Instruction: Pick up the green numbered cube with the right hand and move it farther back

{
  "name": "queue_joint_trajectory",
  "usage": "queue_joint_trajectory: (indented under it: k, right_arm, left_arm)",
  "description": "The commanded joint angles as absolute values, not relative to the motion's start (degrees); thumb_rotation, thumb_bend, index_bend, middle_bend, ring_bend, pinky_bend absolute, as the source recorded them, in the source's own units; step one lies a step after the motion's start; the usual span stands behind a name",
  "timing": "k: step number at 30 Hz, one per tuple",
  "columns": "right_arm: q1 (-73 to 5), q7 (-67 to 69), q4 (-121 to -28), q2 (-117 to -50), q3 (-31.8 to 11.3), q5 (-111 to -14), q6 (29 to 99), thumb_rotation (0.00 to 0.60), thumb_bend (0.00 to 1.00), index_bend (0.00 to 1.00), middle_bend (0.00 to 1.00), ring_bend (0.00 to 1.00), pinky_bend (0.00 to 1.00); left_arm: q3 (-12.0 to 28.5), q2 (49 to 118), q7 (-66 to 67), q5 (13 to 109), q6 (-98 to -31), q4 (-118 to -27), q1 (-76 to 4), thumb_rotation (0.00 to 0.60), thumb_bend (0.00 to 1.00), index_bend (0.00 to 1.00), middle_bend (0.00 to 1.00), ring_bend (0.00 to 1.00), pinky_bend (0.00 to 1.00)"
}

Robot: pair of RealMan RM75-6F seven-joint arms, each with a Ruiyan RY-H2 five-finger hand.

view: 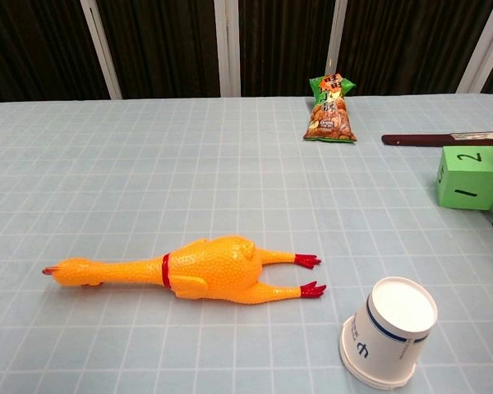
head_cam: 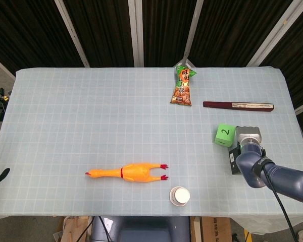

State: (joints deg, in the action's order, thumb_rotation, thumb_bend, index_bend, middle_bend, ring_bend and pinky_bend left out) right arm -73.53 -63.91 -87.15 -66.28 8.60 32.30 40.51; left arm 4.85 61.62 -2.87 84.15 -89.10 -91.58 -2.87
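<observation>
The green numbered cube [head_cam: 224, 135] shows a 2 on top and stands near the table's right edge; in the chest view the cube [view: 470, 177] is at the far right. My right hand [head_cam: 247, 136] is pressed against the cube's right side, but it does not hold it. Its fingers are mostly hidden under the wrist, and only a dark sliver shows at the chest view's right edge. A dark tip of my left hand [head_cam: 0, 177] pokes in at the far left, off the table; how its fingers lie is not visible.
A yellow rubber chicken [head_cam: 129, 172] lies at front centre, with a white paper cup [head_cam: 180, 196] upside down near the front edge. A snack bag [head_cam: 182, 85] and a dark folded fan [head_cam: 237, 105] lie behind the cube on the gridded cloth [head_cam: 91, 116].
</observation>
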Motion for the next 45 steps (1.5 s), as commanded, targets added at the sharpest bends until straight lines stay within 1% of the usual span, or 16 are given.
queue_joint_trajectory:
  k: [1, 7, 9, 11, 13, 15, 16, 20, 23, 25, 29, 31, 34, 36, 40, 45]
  right_arm:
    - [-72.71, -63.82, -86.29, -66.53, 8.40, 32.29, 39.92, 0.600, 0.82, 0.11, 0.83, 0.83, 0.74]
    - [-70.78, -61.52, -84.38, -65.86, 7.23, 29.24, 39.70, 0.600, 0.82, 0.12, 0.83, 0.83, 0.74]
    - [-69.90, -59.56, -84.14, -64.94, 6.47, 26.42, 41.07, 0.600, 0.82, 0.12, 0.83, 0.83, 0.74]
    - [-68.67, -56.64, -84.73, -63.56, 5.37, 22.13, 43.36, 0.600, 0.82, 0.12, 0.82, 0.79, 0.73]
    - [-66.72, -51.86, -86.84, -61.36, 3.49, 16.34, 46.14, 0.600, 0.81, 0.12, 0.72, 0.66, 0.64]
    - [-63.68, -44.66, -90.66, -58.32, 0.71, 8.71, 49.97, 0.600, 0.73, 0.12, 0.58, 0.54, 0.54]
    - [-61.81, -40.79, -93.02, -56.79, -0.57, 4.29, 52.21, 0.600, 0.65, 0.12, 0.50, 0.46, 0.48]
    - [-52.84, -25.46, -103.28, -51.30, -4.26, -14.47, 64.19, 0.600, 0.44, 0.12, 0.32, 0.31, 0.32]
    - [-45.91, -16.83, -109.50, -48.93, -4.72, -27.01, 73.49, 0.600, 0.37, 0.12, 0.25, 0.25, 0.24]
    - [-41.55, -12.22, -112.58, -47.94, -4.19, -34.08, 77.98, 0.600, 0.34, 0.11, 0.20, 0.20, 0.20]
    - [-32.88, -1.87, -116.04, -46.56, -1.84, -48.67, 83.38, 0.600, 0.34, 0.11, 0.15, 0.15, 0.14]
    - [-28.76, 2.47, -115.51, -47.06, -0.09, -56.39, 86.29, 0.600, 0.34, 0.11, 0.14, 0.14, 0.13]
    - [-22.63, 5.74, -111.80, -50.28, 2.80, -67.92, 93.21, 0.600, 0.34, 0.11, 0.14, 0.14, 0.12]
    - [-19.23, 5.36, -108.70, -53.56, 4.48, -73.75, 97.34, 0.600, 0.34, 0.11, 0.14, 0.13, 0.11]
    - [-14.67, 2.03, -103.16, -59.10, 7.63, -82.69, 101.20, 0.600, 0.34, 0.11, 0.14, 0.12, 0.10]
    - [-11.11, -4.61, -99.02, -63.95, 8.46, -88.59, 103.79, 0.600, 0.34, 0.11, 0.14, 0.12, 0.09]
  left_arm:
    - [4.87, 61.67, -2.73, 84.10, -89.09, -91.60, -2.87, 0.600, 0.27, 0.00, 0.00, 0.00, 0.01]
    - [4.91, 61.72, -2.42, 83.85, -88.85, -91.72, -2.95, 0.600, 0.27, 0.00, 0.00, 0.00, 0.01]
    - [4.99, 61.67, -2.59, 83.82, -88.88, -91.72, -2.96, 0.600, 0.27, 0.00, 0.00, 0.00, 0.01]
    - [5.07, 61.65, -2.80, 83.74, -88.85, -91.61, -2.99, 0.600, 0.27, 0.00, 0.00, 0.00, 0.01]
    - [5.11, 61.61, -2.96, 83.61, -88.66, -91.57, -3.06, 0.600, 0.27, 0.00, 0.00, 0.00, 0.01]
    - [5.07, 61.57, -3.04, 83.65, -88.52, -91.56, -3.12, 0.600, 0.27, 0.00, 0.00, 0.00, 0.01]
    - [5.03, 61.55, -3.08, 83.73, -88.52, -91.56, -3.12, 0.600, 0.27, 0.00, 0.00, 0.00, 0.01]
    - [4.82, 61.64, -2.92, 84.15, -88.75, -91.63, -3.03, 0.600, 0.27, 0.00, 0.00, 0.00, 0.01]
    - [4.57, 61.75, -2.63, 84.57, -88.89, -91.70, -2.97, 0.600, 0.27, 0.00, 0.00, 0.00, 0.01]
    - [4.45, 61.81, -2.55, 84.90, -89.15, -91.73, -2.88, 0.600, 0.27, 0.00, 0.00, 0.00, 0.01]
    - [4.36, 61.71, -2.88, 85.08, -89.50, -91.72, -2.66, 0.600, 0.27, 0.00, 0.00, 0.00, 0.01]
    - [4.37, 61.62, -3.12, 85.08, -89.60, -91.69, -2.59, 0.600, 0.27, 0.00, 0.00, 0.00, 0.01]
    - [4.31, 61.53, -3.31, 85.18, -89.71, -91.65, -2.51, 0.600, 0.27, 0.00, 0.00, 0.00, 0.01]
    - [4.29, 61.55, -3.32, 85.26, -89.81, -91.63, -2.46, 0.600, 0.27, 0.00, 0.00, 0.00, 0.01]
    - [4.22, 61.63, -3.10, 85.38, -89.84, -91.62, -2.45, 0.600, 0.27, 0.00, 0.00, 0.00, 0.01]
    - [4.25, 61.82, -2.67, 85.38, -89.92, -91.57, -2.44, 0.600, 0.27, 0.00, 0.00, 0.00, 0.01]
